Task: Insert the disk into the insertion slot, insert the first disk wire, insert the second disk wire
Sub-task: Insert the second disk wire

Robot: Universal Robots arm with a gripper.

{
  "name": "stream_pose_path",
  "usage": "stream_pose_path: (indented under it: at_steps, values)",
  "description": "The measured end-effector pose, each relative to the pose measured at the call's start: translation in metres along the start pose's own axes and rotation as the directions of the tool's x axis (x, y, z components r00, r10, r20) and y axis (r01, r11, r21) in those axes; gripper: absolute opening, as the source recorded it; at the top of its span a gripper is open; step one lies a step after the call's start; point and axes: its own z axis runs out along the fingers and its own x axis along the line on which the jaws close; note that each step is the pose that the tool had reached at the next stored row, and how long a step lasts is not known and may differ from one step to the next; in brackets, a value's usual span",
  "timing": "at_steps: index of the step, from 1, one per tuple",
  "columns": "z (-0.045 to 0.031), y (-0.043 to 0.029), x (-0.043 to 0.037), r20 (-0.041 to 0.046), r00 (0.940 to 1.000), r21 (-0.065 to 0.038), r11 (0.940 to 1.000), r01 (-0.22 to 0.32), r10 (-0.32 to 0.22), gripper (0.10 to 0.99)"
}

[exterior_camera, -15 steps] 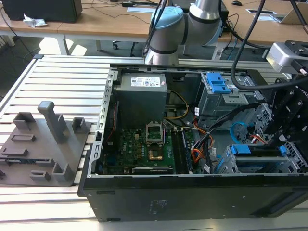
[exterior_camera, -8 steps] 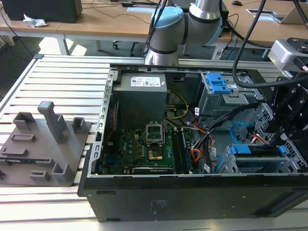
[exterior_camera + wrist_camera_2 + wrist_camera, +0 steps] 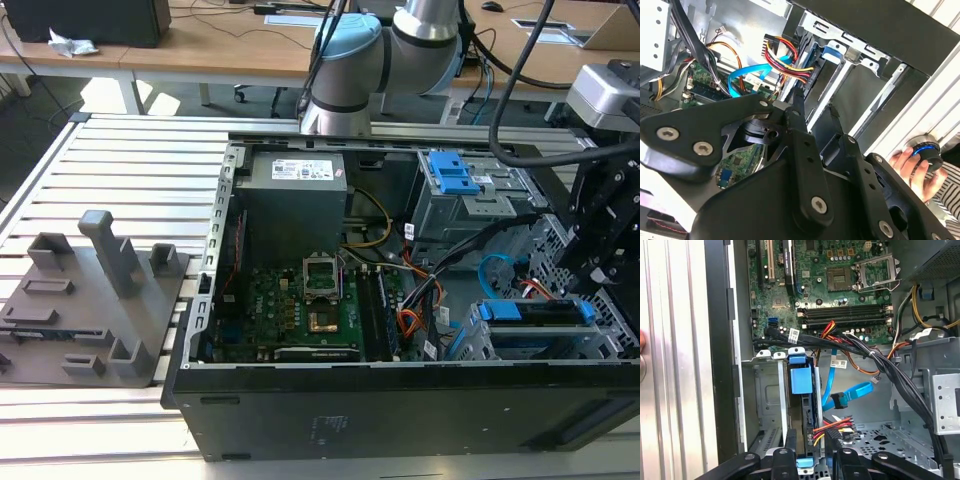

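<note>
Disk (image 3: 530,313) seated in the metal cage (image 3: 500,345), gripper (image 3: 600,272) hanging just over it.

In the exterior view I see the disk at about 4 o'clock in the open computer case (image 3: 400,410). It stands on edge in its blue frame, long axis running 9 to 3 o'clock. The light-blue cable (image 3: 850,392) loops just beside it, and a red-yellow-black wire bundle (image 3: 836,422) ends against it. The gripper is about half open.

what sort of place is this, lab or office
Probably a robotics lab: an open black desktop computer case lies on a slatted aluminium worktable, a grey-and-blue robot arm stands beside it, and wooden desks line the back.
</note>
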Motion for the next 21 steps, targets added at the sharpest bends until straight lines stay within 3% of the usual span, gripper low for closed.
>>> stream_pose_path:
  at_steps: [3, 6, 9, 11, 14, 18, 21]
  values:
    - [-0.0002, -0.0001, 0.0, -0.0011, 0.9997, 0.001, 0.9997, 0.023, -0.023, 0.361]
    - [-0.0001, 0.0, 0.0, -0.0038, 0.9962, 0.003, 0.9962, 0.087, -0.087, 0.361]
    - [-0.0001, 0.0, 0.0, -0.0093, 0.9786, 0.006, 0.9786, 0.206, -0.206, 0.361]
    - [-0.0001, 0.0, 0.0, -0.0106, 0.9722, 0.007, 0.9722, 0.234, -0.234, 0.361]
    - [-0.0002, 0.0003, -0.0022, -0.0108, 0.9714, 0.007, 0.9714, 0.237, -0.237, 0.361]
    - [-0.0005, 0.0022, -0.0141, -0.0109, 0.9714, 0.007, 0.9714, 0.237, -0.237, 0.361]
    - [0.0001, 0.0063, -0.0146, -0.0107, 0.9714, 0.007, 0.9714, 0.237, -0.237, 0.361]
